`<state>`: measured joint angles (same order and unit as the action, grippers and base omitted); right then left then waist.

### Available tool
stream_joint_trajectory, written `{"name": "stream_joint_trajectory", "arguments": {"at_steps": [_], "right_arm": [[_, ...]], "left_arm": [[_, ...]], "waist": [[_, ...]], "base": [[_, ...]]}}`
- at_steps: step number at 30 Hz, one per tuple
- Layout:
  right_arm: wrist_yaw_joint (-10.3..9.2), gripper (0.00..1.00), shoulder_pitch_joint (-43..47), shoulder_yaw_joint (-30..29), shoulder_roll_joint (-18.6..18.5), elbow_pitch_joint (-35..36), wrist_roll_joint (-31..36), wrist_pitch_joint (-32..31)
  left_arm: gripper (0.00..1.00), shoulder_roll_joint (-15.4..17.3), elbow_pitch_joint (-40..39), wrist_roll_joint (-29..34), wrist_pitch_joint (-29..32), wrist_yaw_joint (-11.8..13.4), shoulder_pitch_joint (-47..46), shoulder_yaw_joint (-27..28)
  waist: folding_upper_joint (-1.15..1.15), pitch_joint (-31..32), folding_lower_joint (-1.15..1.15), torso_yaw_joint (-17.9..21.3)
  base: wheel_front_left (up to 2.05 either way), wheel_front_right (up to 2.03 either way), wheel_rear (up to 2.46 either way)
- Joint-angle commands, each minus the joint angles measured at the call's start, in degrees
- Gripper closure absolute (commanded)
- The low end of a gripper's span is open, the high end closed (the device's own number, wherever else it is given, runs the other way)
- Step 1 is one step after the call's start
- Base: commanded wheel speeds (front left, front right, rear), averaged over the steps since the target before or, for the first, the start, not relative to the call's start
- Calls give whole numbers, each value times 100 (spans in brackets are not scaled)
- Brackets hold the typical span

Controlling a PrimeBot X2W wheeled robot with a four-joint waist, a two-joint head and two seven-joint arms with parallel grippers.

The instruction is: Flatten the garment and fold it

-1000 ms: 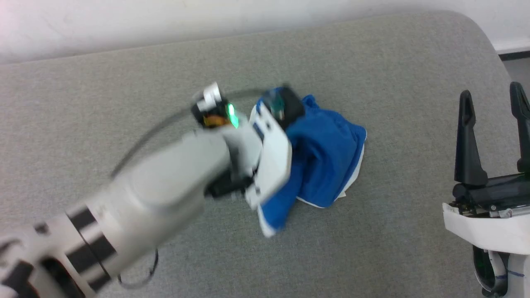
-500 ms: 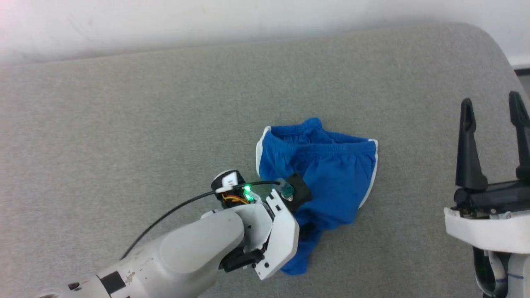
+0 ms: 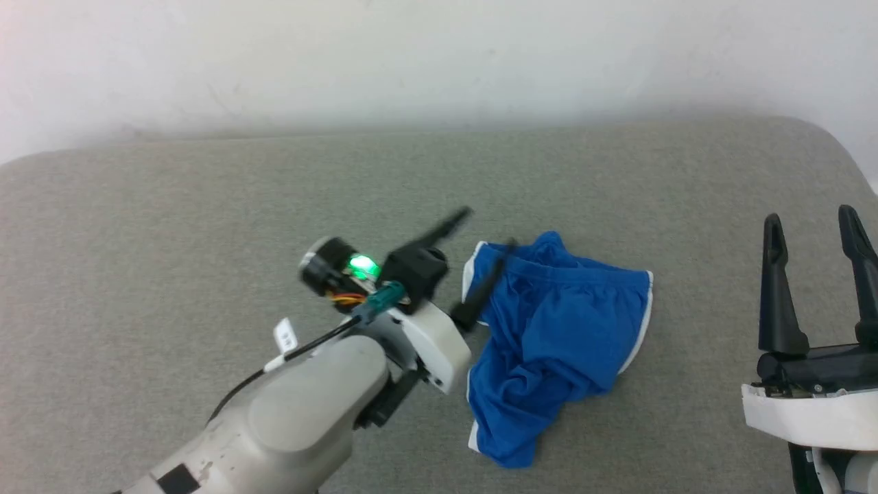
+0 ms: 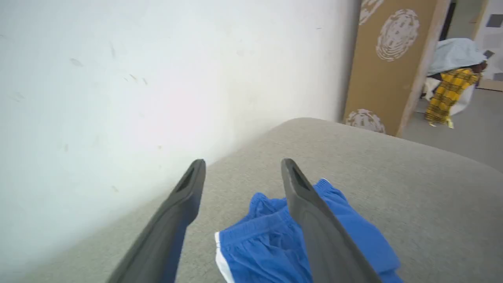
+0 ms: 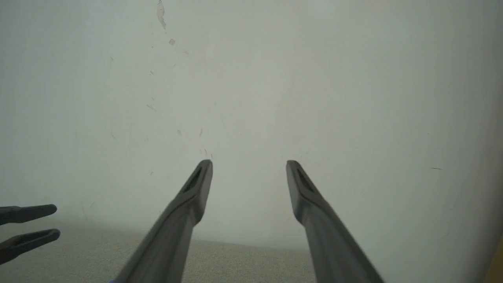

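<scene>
The garment [image 3: 569,322] lies crumpled on the grey counter [image 3: 171,226], toward 4 o'clock of centre. The left claw [image 3: 490,228], at the garment's 10 o'clock edge, gapes wide and empty. So does the right claw [image 3: 809,216], off at 3 o'clock.

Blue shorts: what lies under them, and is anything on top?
The shorts lie crumpled on the grey padded surface, which shows all round them. The open left tool hangs over their left edge; whether it touches is unclear. Anything beneath the folds is covered.
</scene>
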<state>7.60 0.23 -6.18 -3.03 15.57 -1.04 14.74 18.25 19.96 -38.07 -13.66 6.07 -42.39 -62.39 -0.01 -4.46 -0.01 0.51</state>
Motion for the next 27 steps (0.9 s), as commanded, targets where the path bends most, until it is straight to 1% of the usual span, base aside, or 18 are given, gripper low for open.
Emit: {"name": "stream_joint_trajectory", "arguments": {"at_steps": [1, 2, 3, 6, 7, 9, 12, 14, 18, 22, 27], "right_arm": [[-11, 0, 32, -33, 15, -19, 52, 26], [-11, 0, 34, -45, 15, -16, 58, 26], [-11, 0, 33, -58, 15, -11, 51, 26], [-11, 0, 18, -93, 15, -14, 4, 26], [-11, 0, 12, -105, 15, -28, -15, 26], [-11, 0, 3, -138, 15, -54, -42, 26], [-11, 0, 4, -172, 15, -120, -97, 26], [-11, 0, 16, -179, 15, -201, -156, 26], [-11, 0, 63, -163, 15, -403, -329, 26], [-11, 0, 145, -86, 15, -640, -454, 26], [-11, 0, 247, 29, 15, -861, -515, 26]], "left_arm": [[0, 41, -13, 248, -96, 374, 167, 209], [0, 38, -91, 384, -120, 628, 237, 415], [0, 8, -310, 554, -126, 884, 331, 740], [0, 49, -894, 1224, -130, 1467, 821, 1529], [0, 53, -1049, 1388, -131, 1604, 1032, 1782], [0, 37, -1298, 1641, -132, 1783, 1422, 2284], [0, -41, -1601, 1969, -132, 1914, 1960, 3011], [0, -116, -1779, 2153, -132, 1894, 2301, 3430], [0, -299, -1973, 2418, -133, 1586, 2930, 4046], [0, -467, -1941, 2690, -133, 1147, 3456, 4390], [0, -729, -1900, 2985, -133, 753, 3839, 4709]], "waist": [[1, 118, 1, -147], [1, 110, 1, -166], [1, 90, 1, -184], [1, 34, 1, -217], [1, 18, 1, -222], [1, -13, 1, -233], [1, -39, 1, -237], [1, -40, 1, -231], [1, -8, 1, -208], [1, 36, 1, -195], [1, 78, 1, -198]], "base": [[0, 0, 0], [0, 0, 0], [0, 0, 0], [0, 0, 0], [0, 0, 0], [0, 0, 0], [0, 0, 0], [0, 0, 0], [0, 0, 0], [0, 0, 0], [0, 0, 0]]}}
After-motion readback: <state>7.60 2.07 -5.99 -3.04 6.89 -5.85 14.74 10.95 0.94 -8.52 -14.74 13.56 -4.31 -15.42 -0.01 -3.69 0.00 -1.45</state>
